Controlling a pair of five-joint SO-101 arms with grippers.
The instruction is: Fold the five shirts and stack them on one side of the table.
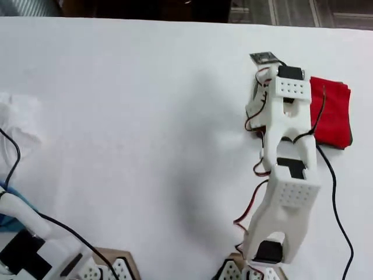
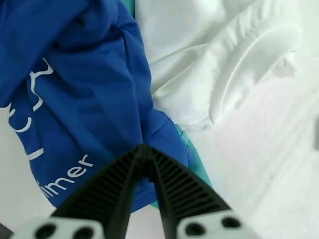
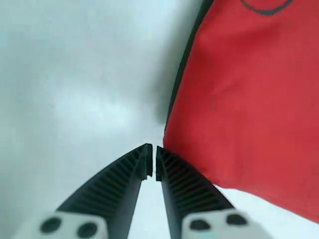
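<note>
Four shirts can be counted by colour: one red, one blue, one white and one teal. A fifth dark layer shows as a thin edge [image 3: 185, 64] under the red one, though whether it is a shirt cannot be told.

The red shirt [image 1: 333, 114] is folded into a flat, smooth rectangle with straight edges and lies on the white table [image 1: 145, 116]. The other three lie well apart from it, at the opposite side of the table, bunched together and unfolded. The blue shirt [image 2: 75, 89] is a soft, creased knit with white printed lettering. The teal shirt [image 2: 197, 167] peeks out from beneath it as a narrow strip. The white shirt [image 2: 209, 55] touches both and is rumpled, with a thick ribbed hem curving in a roll.

There are two arms, both of white plastic with perforated shells. The right arm [image 1: 285, 175] stretches over the table to the red shirt, with red and black wires running along it. The right gripper [image 3: 152, 152] sits just beside the red shirt's edge. Its two black ridged fingers are slightly apart with nothing between them.

The left arm [image 1: 35, 245] is far from the red shirt, at the near corner by the pile. The left gripper [image 2: 145, 150] hangs over the blue shirt, its ridged fingers closed tip to tip, with no cloth seen pinched.
</note>
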